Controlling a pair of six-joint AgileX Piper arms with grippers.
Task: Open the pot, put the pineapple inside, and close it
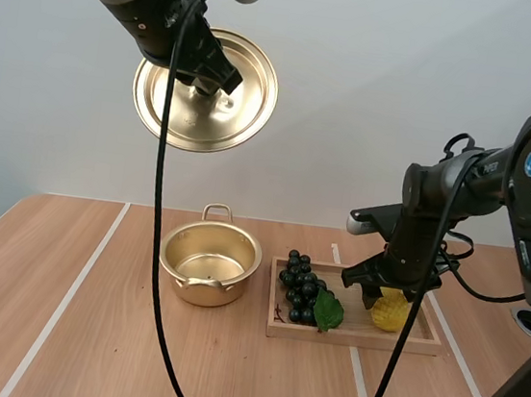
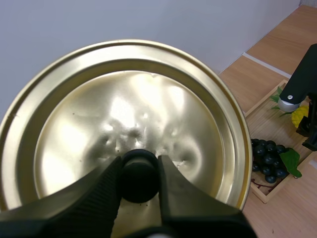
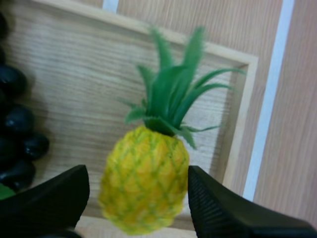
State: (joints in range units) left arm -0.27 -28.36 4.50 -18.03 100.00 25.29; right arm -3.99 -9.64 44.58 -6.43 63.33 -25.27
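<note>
While the right gripper's jaws stand apart, one on each side of the pineapple, the left gripper's are clenched on the knob of the lid, held high above the table. The pineapple rests in the tray, near the grapes; the open pot stands beside the tray. A sound grasp would close squarely on the yellow body, below the leaves, before lifting clear of the tray's rim.

Bright, even light is falling softly over the whole scene.
Glare is blooming in white patches across the golden lid; the pot is gleaming inside its rim, and the pineapple is casting a faint shadow on the tray floor.
</note>
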